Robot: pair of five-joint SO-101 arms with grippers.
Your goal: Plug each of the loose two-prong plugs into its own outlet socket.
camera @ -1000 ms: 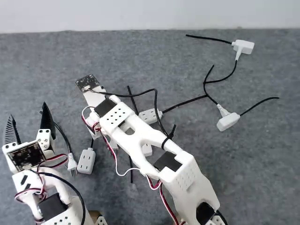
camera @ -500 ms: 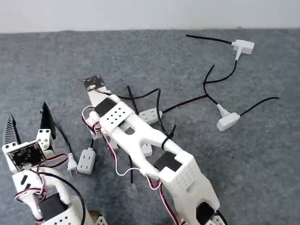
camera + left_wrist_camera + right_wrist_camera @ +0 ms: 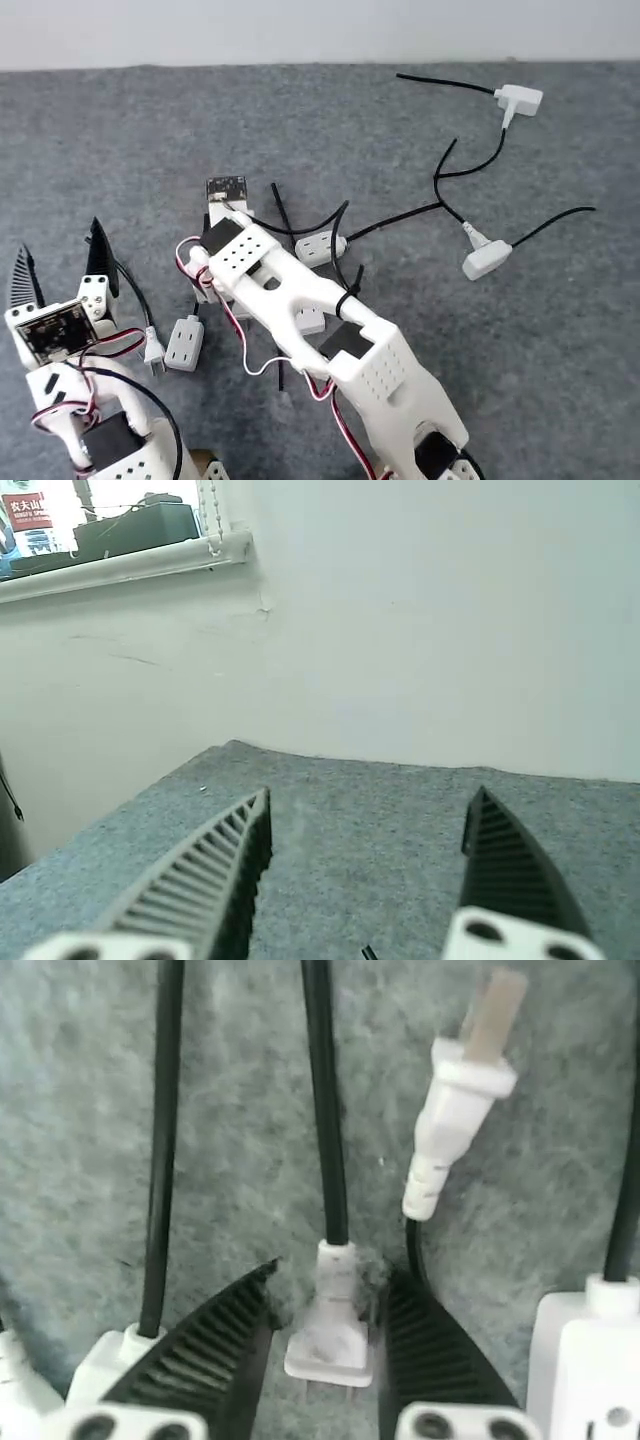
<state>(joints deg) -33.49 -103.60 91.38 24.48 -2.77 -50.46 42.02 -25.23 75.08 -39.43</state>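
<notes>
Grey mat point(image 3: 120, 130), plug point(image 3: 325, 1338) between right claw point(image 3: 331, 1270)

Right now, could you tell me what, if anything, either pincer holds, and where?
Nothing: the right pincer stands open astride a white plug, slim gaps beside its body; the left pincer is open, empty.

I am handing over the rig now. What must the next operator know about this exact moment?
Left gripper: open, empty, raised above the mat.
Right gripper: open, jaws either side of a small white plug, not closed on it.
A second loose plug lies just beyond it, with a socket beside the gripper.
Done: none of these plugs is in a socket.
To do: grip each plug and seat it.
</notes>
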